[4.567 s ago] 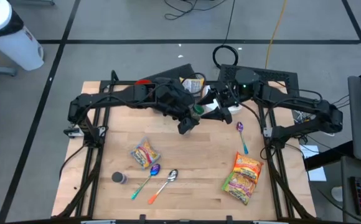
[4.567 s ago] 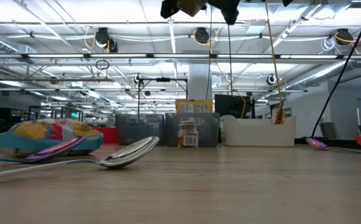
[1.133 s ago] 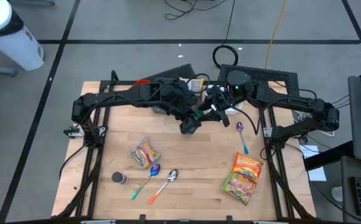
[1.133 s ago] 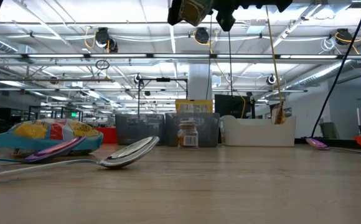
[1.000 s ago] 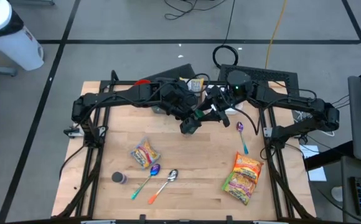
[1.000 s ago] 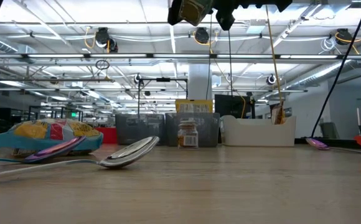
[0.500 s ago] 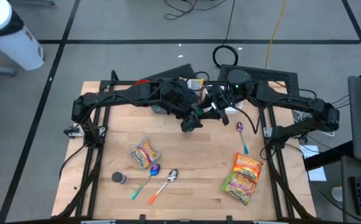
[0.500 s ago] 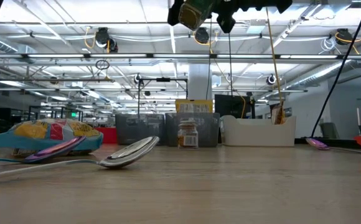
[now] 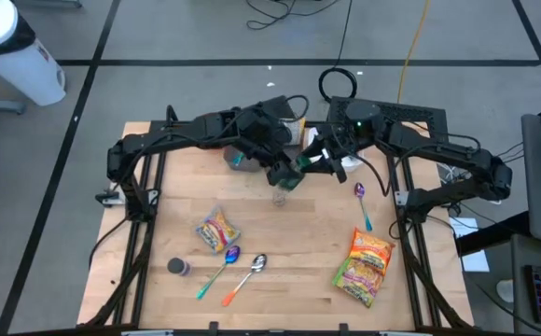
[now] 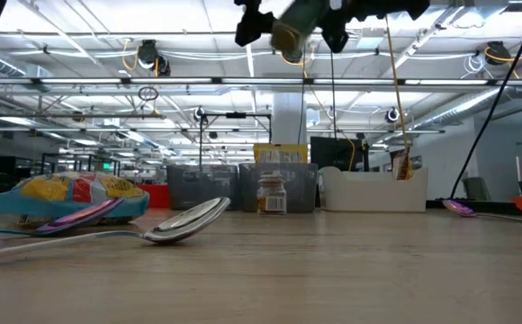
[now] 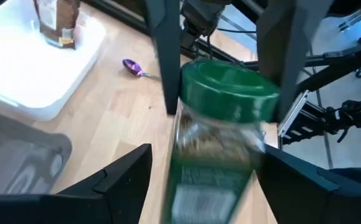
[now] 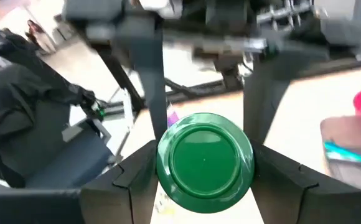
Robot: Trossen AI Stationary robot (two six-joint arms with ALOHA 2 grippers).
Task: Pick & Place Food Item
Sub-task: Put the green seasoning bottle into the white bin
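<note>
Above the middle of the wooden surface, a green-lidded jar hangs in the air between both arms. Its sides are pinched by the right end effector, lid facing that wrist camera. Facing it from the other side, the left end effector stands spread around the jar's body, its fingers apart from the glass
</note>
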